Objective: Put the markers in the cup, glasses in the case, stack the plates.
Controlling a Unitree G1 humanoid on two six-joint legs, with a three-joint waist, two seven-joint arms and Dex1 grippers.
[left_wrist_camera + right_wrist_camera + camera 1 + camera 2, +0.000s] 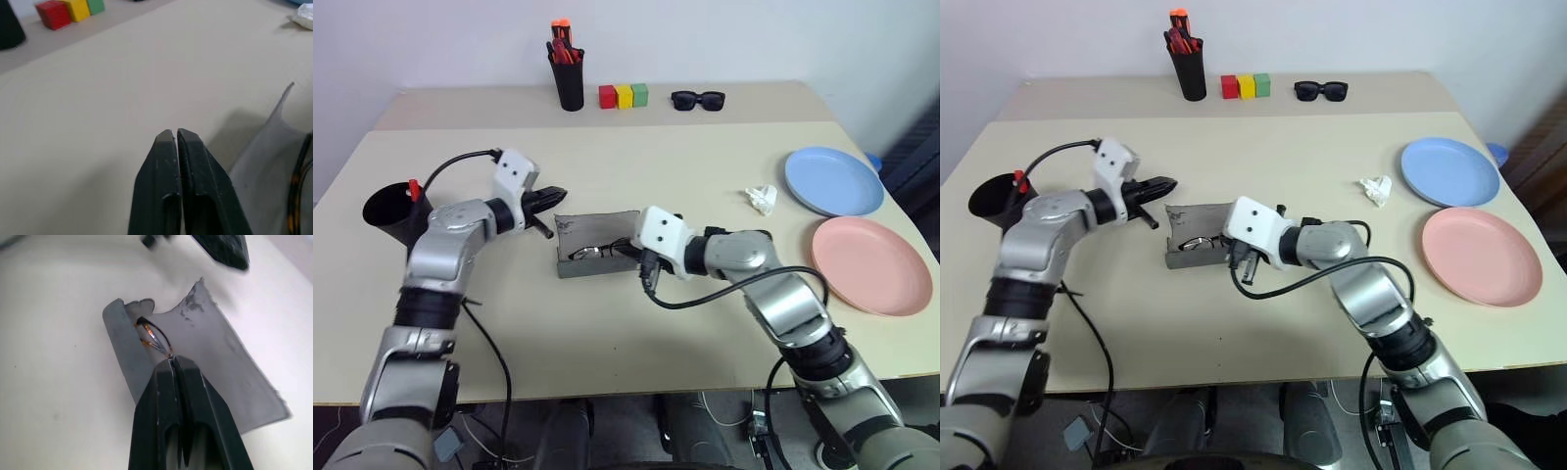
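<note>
The grey case (597,245) lies open mid-table, lid tilted back, with the wire-rimmed glasses (591,252) inside. My right gripper (172,361) is shut, its tips just over the glasses (152,339) in the case. My left gripper (556,195) is shut and empty, hovering left of the case lid. The black cup (389,213) at the far left holds a red marker (413,188). The blue plate (832,181) and the pink plate (869,264) lie side by side at the right.
Along the back edge stand a black pen holder (570,78) with orange-red pens, three coloured blocks (624,95) and black sunglasses (698,99). A crumpled white scrap (762,199) lies left of the blue plate. Black cables hang from both wrists.
</note>
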